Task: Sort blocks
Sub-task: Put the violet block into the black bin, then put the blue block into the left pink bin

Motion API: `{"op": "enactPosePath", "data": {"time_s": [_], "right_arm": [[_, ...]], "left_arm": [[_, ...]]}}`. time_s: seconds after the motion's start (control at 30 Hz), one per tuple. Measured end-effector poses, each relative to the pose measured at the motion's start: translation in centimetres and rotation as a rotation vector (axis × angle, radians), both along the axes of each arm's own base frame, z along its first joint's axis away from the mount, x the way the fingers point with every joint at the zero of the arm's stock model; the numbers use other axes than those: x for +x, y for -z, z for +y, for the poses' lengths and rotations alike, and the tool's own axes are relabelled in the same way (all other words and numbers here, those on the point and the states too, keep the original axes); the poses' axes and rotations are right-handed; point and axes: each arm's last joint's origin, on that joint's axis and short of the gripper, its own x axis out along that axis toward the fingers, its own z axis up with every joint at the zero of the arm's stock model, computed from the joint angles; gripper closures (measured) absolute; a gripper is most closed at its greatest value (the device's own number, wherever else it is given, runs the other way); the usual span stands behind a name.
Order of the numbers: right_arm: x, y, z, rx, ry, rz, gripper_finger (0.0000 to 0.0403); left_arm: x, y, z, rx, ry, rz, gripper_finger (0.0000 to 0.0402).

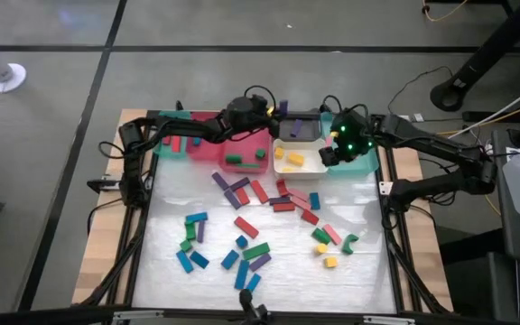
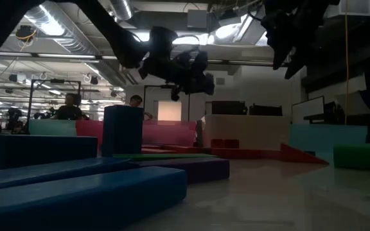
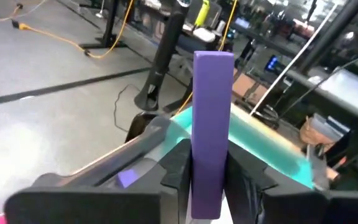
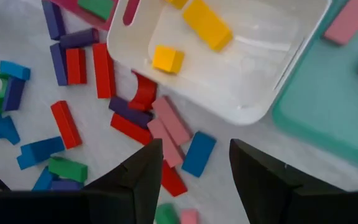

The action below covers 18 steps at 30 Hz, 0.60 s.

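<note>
so the left gripper [image 3: 207,180] is clamped on a purple block [image 3: 211,124], holding it upright between its fingers, and in the high view that gripper is up over the row of trays along the far edge of the table, about between the pink tray [image 1: 242,149] and the black tray [image 1: 301,128]. the left wrist view shows another purple piece already lying in the dark tray right under the gripper, so my guess is we're mid-delivery: the purple block is being carried to the black tray and just needs dropping. the next move looks like lining the gripper up over that tray's inside rather than its rim, getting low enough that the block won't bounce out, then letting go. the right gripper [image 4: 191,168] has its fingers spread with nothing in them, hanging over the near edge of the white tray [image 1: 298,171], which has a couple of yellow blocks [image 4: 206,23] in it. below it on the mat is a jumble of red, pink, purple and blue blocks [image 4: 138,109] touching each other, so whatever it grabs next will need a clean approach to one piece on the outside of the pile. lots of loose blocks still spread toward the near edge of the table, so sorting looks far from done.
</note>
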Motion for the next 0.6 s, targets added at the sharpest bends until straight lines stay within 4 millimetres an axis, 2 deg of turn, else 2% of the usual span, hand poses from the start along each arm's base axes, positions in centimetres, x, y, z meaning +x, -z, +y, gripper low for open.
{"op": "enactPosePath", "data": {"time_s": [0.13,0.33,0.4,0.6], "right_arm": [[0.7,0.0,2.1,-0.007,0.025,0.022,0.0217],[1.5,0.5,5.3,-0.043,0.119,0.083,0.0217],[2.0,1.1,6.3,-0.06,0.141,0.113,0.0217],[4.3,3.7,8.8,-0.094,0.191,0.221,0.0217]], "left_arm": [[0.3,1.1,0.3,0.005,0.024,0.039,0.0306],[0.4,1.5,0.2,-0.002,0.031,0.062,0.0255],[0.3,1.2,0.2,-0.006,0.035,0.054,0.0243],[-0.2,-1.3,-0.3,-0.01,0.124,-0.016,0.0234]]}}
